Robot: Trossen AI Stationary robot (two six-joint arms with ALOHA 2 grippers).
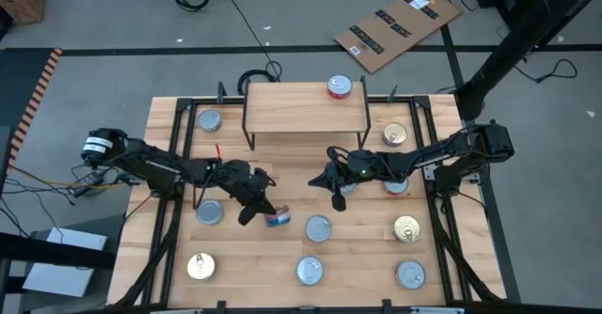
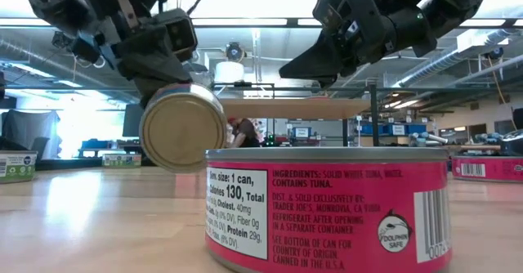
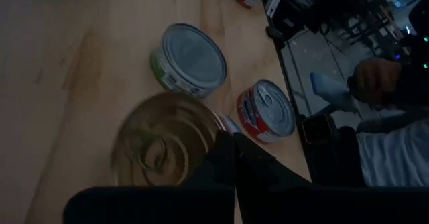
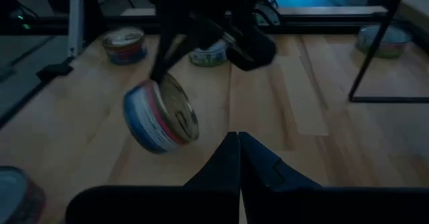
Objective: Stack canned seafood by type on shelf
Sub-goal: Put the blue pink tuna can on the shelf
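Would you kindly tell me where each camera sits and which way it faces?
High view: overhead, straight down on the shelf, both arms.
Low view: tabletop level, past a red tin, arms overhead.
Left wrist view: along the shut left pincer beside a tilted tin.
Right wrist view: along the shut right pincer, facing the left arm.
Shared: that tilted tin shows in all four.
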